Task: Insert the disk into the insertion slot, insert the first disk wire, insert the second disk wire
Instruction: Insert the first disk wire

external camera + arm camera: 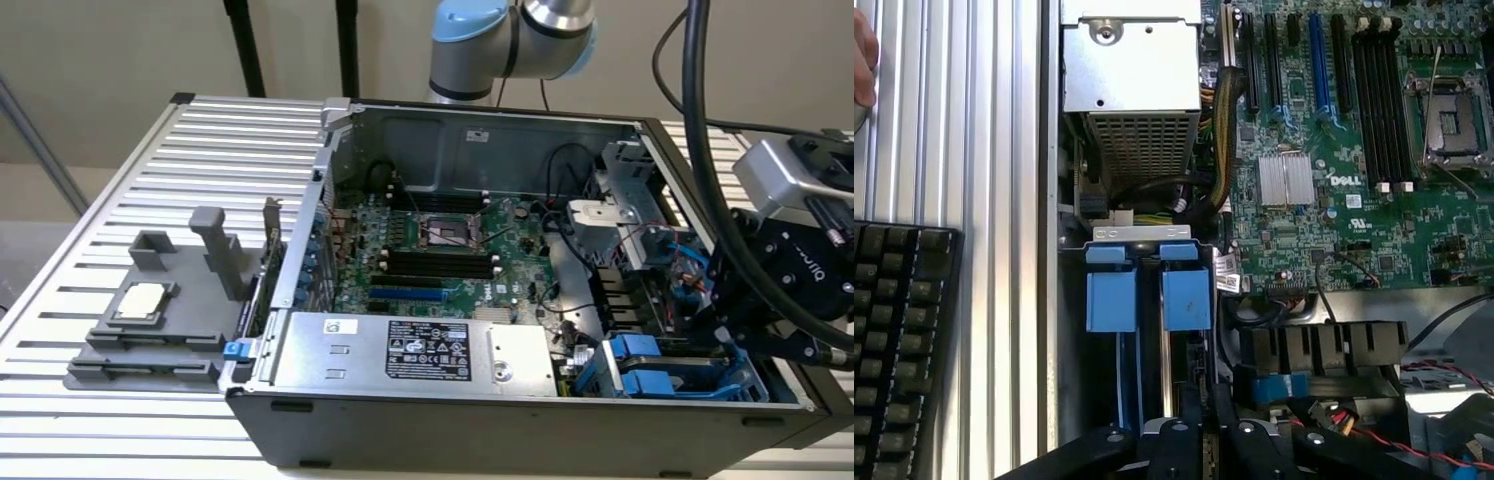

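My gripper [725,335] hangs over the open computer case's front corner, at the exterior view's right. Its black fingers [1189,445] are shut together, and I cannot tell whether anything is pinched between them. Right below them is the insertion slot [1146,345], a grey-blue cage. Two blue carrier tabs [1109,300] [1186,298] stand edge-on in it, side by side. The same blue carriers [651,365] show in the exterior view. The disk's labelled face is hidden, so I cannot tell which carrier holds it. Loose red and black wires [1354,425] and a blue connector [1279,385] lie beside the cage.
The silver power-supply box [414,350] sits beside the cage, with the green motherboard [454,250] behind it. A grey fixture [147,310] rests on the slatted table at the exterior view's left. In the wrist view a keyboard [899,340] and a hand [862,60] are outside the case.
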`<state>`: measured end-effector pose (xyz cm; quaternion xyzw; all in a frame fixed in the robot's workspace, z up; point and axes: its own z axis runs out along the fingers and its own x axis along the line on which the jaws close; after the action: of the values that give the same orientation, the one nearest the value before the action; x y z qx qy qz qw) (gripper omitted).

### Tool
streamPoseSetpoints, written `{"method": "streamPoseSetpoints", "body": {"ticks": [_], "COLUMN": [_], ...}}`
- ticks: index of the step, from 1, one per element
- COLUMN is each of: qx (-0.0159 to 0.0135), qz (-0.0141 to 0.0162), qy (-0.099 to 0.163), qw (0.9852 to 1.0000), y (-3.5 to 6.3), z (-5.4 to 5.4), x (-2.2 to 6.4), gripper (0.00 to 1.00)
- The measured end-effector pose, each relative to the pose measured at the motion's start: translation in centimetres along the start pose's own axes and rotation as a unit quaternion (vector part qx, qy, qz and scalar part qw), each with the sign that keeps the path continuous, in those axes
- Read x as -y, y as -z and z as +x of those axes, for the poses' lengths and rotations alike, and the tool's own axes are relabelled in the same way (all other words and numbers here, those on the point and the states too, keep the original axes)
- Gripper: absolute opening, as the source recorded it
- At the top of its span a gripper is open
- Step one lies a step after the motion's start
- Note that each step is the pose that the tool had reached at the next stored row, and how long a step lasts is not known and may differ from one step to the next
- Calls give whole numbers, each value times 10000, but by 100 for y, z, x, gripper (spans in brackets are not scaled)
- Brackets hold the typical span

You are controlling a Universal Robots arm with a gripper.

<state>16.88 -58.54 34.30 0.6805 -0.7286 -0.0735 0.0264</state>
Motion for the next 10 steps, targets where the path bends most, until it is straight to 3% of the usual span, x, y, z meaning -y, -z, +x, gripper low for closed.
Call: {"method": "streamPoseSetpoints", "body": {"ticks": [10], "qx": [-20], "qz": [-3], "qy": [-7], "qw": [10000], "y": [-36], "z": [2], "x": [6], "gripper": [16]}}
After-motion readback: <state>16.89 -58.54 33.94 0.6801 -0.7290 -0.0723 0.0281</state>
